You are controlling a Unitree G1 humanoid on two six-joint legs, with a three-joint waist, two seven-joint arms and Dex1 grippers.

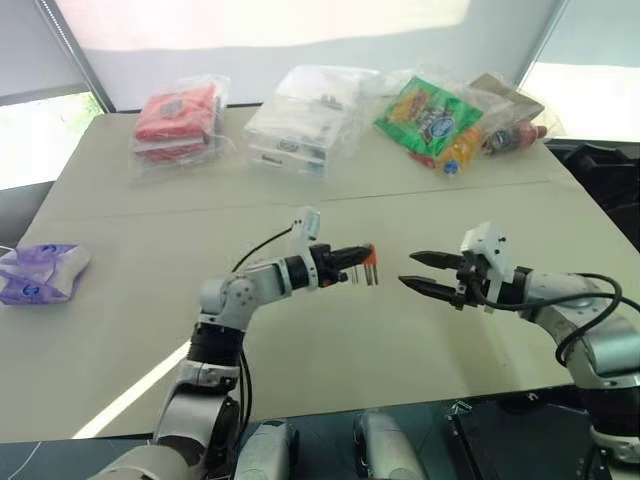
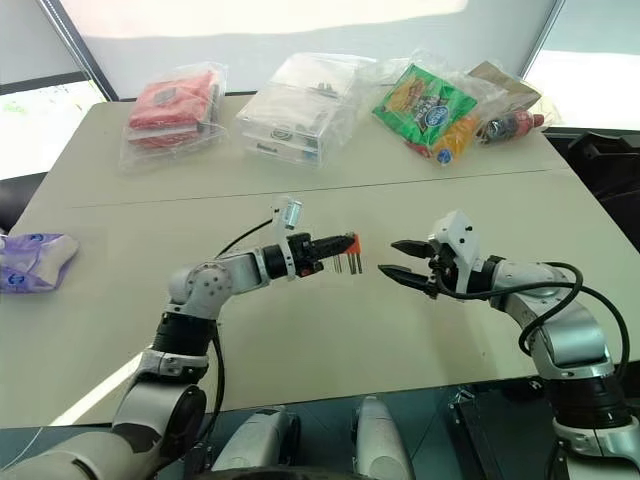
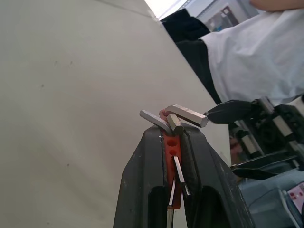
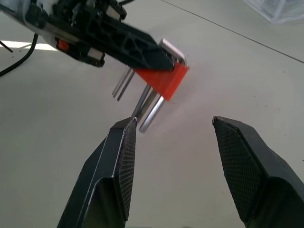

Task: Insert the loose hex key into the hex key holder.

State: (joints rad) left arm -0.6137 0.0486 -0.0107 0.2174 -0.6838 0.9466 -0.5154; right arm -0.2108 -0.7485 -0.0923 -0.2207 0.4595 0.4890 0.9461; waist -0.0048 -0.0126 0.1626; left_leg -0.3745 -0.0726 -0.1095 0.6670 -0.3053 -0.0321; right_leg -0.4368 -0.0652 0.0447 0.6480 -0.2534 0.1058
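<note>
My left gripper [image 1: 358, 255] is shut on the hex key holder [image 1: 368, 253], a small orange-red block, and holds it level above the middle of the table. In the left wrist view the holder [image 3: 172, 147] sits clamped between the two black fingers, with bent key ends on top. Thin silver keys [image 4: 148, 107] hang from the holder [image 4: 164, 78]. My right gripper [image 1: 407, 268] stands open and empty just to the right, pointing at the holder with a small gap between them. The loose hex key on its own is out of view; every key I see sits in the holder.
A purple-and-white packet [image 1: 40, 272] lies at the table's left edge. Along the far side lie a bag of red packs [image 1: 178, 120], a clear bag of white boxes [image 1: 300, 125] and a green snack bag [image 1: 430, 115]. A person's white sleeve [image 3: 256, 57] is beyond the table.
</note>
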